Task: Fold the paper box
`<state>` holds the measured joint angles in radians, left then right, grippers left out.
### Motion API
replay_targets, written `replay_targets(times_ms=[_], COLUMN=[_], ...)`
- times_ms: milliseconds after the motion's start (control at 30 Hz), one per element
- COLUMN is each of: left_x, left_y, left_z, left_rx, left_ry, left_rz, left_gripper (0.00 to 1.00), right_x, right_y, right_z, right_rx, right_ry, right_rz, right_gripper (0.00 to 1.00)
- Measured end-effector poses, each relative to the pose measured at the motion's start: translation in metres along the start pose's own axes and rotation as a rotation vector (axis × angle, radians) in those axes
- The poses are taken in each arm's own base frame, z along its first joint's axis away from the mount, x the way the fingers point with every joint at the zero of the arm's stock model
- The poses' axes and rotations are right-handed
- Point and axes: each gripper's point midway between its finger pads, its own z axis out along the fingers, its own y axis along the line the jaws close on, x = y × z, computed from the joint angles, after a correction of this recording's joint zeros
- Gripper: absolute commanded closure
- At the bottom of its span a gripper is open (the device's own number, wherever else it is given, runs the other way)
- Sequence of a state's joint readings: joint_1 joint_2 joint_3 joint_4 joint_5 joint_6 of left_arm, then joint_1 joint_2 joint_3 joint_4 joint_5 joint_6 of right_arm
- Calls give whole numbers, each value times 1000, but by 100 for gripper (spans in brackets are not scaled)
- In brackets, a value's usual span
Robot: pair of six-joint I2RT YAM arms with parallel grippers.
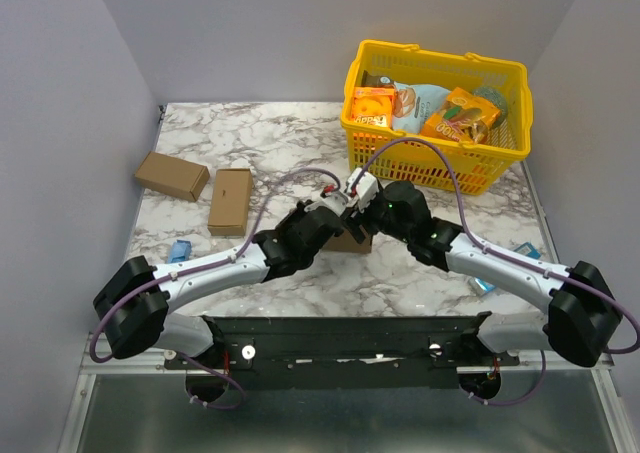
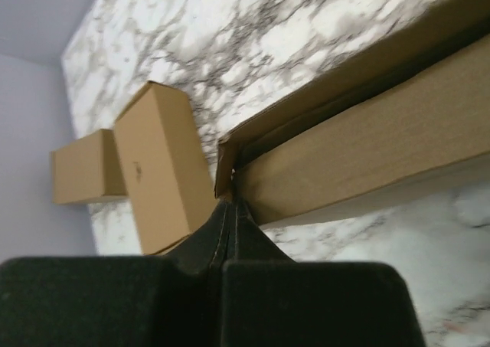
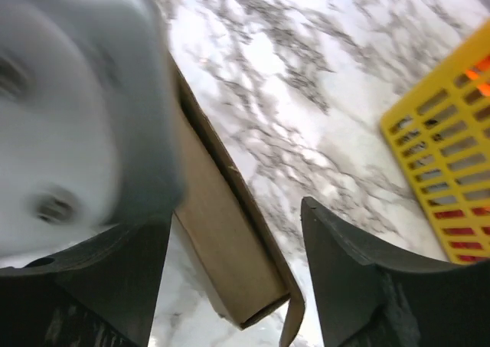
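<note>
I've got the paper box (image 2: 367,140) held up off the surface (image 1: 300,133).
Left fingers (image 2: 253,240) pressed shut, tips at its corner flap; right fingers (image 3: 352,270) spread wide around its end, gripping nothing.

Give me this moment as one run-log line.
left gripper: shut, tips at paper box corner flap | right gripper: open, over box end, no grip | box: held up off table

Top view: the yellow basket (image 1: 436,163) is blocking the upper right of the table (image 1: 290,133). The outer small box (image 1: 172,176) and the inner small box (image 1: 230,201) are occupying the left side. The left arm (image 1: 215,265) and right arm (image 1: 500,258) are crowding over the paper box (image 1: 352,241) at centre. Bare marble is lying open at upper centre, between the inner small box and the basket.
</note>
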<state>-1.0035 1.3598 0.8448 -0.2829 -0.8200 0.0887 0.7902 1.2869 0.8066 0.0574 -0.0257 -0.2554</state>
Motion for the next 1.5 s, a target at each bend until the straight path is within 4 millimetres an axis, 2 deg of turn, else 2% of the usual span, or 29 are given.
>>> replay_targets(times_ms=[167, 533, 600, 633, 667, 700, 900, 1133, 1367, 1500], left_x=[-24, -47, -49, -50, -50, -50, -52, -53, -54, -55], left_y=[-15, -39, -41, -42, -42, -43, -45, -46, -47, -48], left_z=[2, -3, -4, -4, -4, -4, -5, -5, -5, -6], left_rx=[108, 260, 271, 273, 276, 279, 292, 295, 301, 309], left_ry=[-73, -134, -137, -138, -139, -140, -144, -145, -145, -146], left_rz=[-186, -269, -273, -274, -275, -277, -286, -290, -299, -304], left_gripper=[100, 100, 100, 100, 100, 100, 100, 100, 100, 100], right_x=[12, -8, -5, -2, 2, 7, 31, 56, 67, 71], right_y=[-22, -28, -27, -27, -28, -27, -27, -26, -31, -35], right_z=[-5, -46, -53, -56, -60, -63, -91, -125, -134, -132], right_rx=[110, 168, 178, 186, 198, 210, 296, 369, 422, 442], right_ry=[29, -25, -13, -1, 18, 44, 192, 289, 321, 340], right_rz=[58, 203, 238, 262, 288, 312, 480, 581, 593, 581], right_gripper=[14, 11, 15, 20, 31, 32, 37, 43, 53, 54])
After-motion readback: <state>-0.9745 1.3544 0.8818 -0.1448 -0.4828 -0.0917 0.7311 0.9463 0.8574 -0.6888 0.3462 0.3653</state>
